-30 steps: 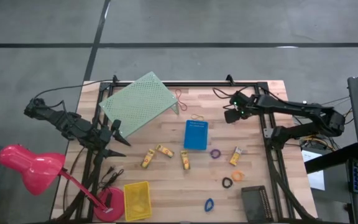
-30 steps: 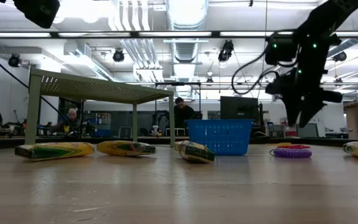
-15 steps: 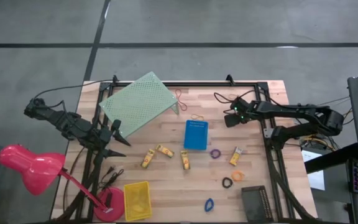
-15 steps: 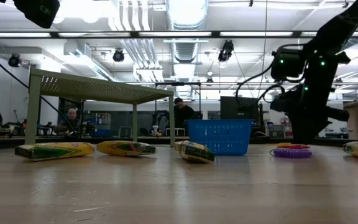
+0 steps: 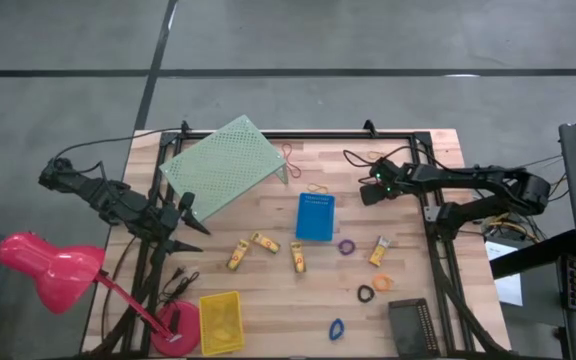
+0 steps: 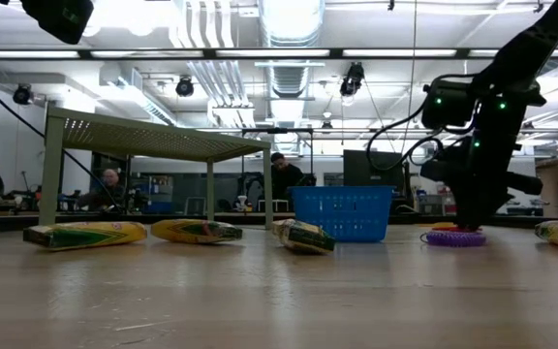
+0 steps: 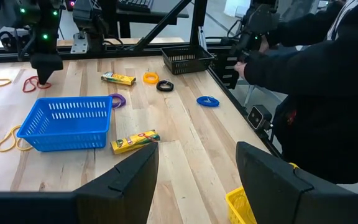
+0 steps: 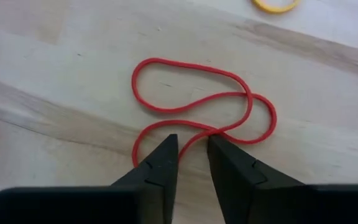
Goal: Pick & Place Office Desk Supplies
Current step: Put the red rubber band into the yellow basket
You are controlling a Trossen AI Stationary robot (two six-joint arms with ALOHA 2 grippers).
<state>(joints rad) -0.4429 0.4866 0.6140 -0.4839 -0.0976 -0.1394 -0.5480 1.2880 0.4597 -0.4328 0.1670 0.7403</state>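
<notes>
A red rubber band (image 8: 197,102) lies flat on the wood at the table's far right. My right gripper (image 8: 192,142) stands over it, fingers pointing down and a narrow gap apart, one on each side of a strand; it also shows in the high view (image 5: 367,194) and the low view (image 6: 473,225). Yellow-gold pieces (image 5: 265,241) (image 5: 379,250), a purple ring (image 5: 347,246), black (image 5: 366,294), orange (image 5: 382,283) and blue (image 5: 336,328) rings and a tan band (image 5: 317,187) lie on the table. My left gripper (image 5: 193,215) waits open at the left edge. My right gripper comes from above, pointing down, with its fingertips on either side of the red band's strands where they meet (image 8: 194,132). Whether the fingertips touch the band I cannot tell. The band lies flat on the table.
A blue bin (image 5: 315,216) stands mid-table, a yellow bin (image 5: 221,322) and a black bin (image 5: 412,326) at the near edge. The pale green riser (image 5: 225,165) stands at the far left, and a pink lamp (image 5: 48,262) at the near left.
My right gripper has gone down to the tabletop over the red band, shifting a little toward the near edge. Nothing on the table has moved.
</notes>
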